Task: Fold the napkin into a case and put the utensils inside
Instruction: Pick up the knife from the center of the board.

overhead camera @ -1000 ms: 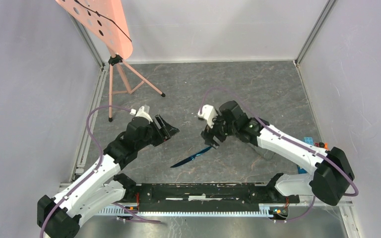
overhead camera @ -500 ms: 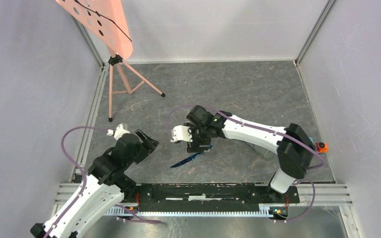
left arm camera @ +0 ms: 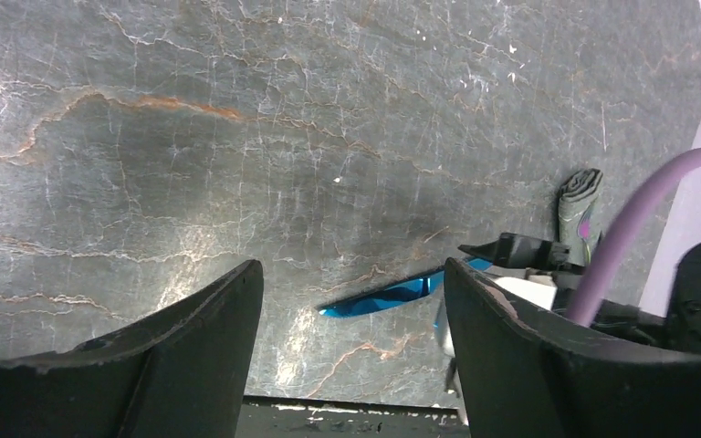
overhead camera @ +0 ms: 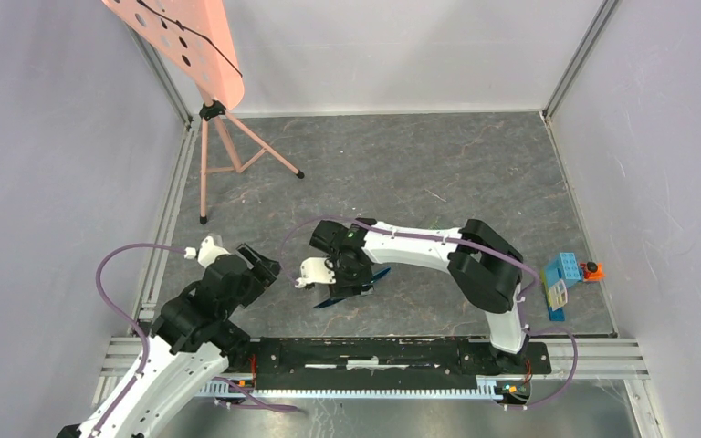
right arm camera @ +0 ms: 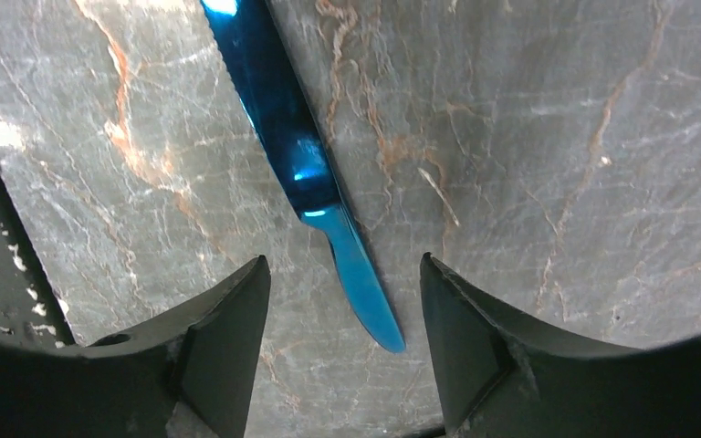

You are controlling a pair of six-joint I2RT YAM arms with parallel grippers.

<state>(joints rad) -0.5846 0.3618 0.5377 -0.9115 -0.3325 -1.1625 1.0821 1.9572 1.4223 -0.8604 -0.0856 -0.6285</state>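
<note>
A blue knife point(overhead camera: 330, 298), one of the utensils, lies flat on the slate floor near the front middle. My right gripper point(overhead camera: 349, 285) hovers right over it, open. In the right wrist view the knife point(right arm camera: 292, 146) runs up from between my open right gripper point(right arm camera: 342, 263), its narrow end between the two fingers, not touching them. My left gripper point(overhead camera: 260, 265) is open and empty to the left of the knife. The left wrist view shows the left gripper point(left arm camera: 351, 265), the knife point(left arm camera: 388, 297) and a folded dark grey cloth point(left arm camera: 579, 199) far right. No other utensils show.
A pink tripod stand point(overhead camera: 224, 137) with a perforated pink board stands at the back left. A blue-and-white block point(overhead camera: 559, 276) with an orange part sits at the right edge. Grey walls and metal rails point(overhead camera: 160, 246) enclose the floor.
My right arm has swung left and nearer, and its gripper has come down over the knife. My left arm has pulled back toward the near left. The blue-and-white block is now uncovered.
</note>
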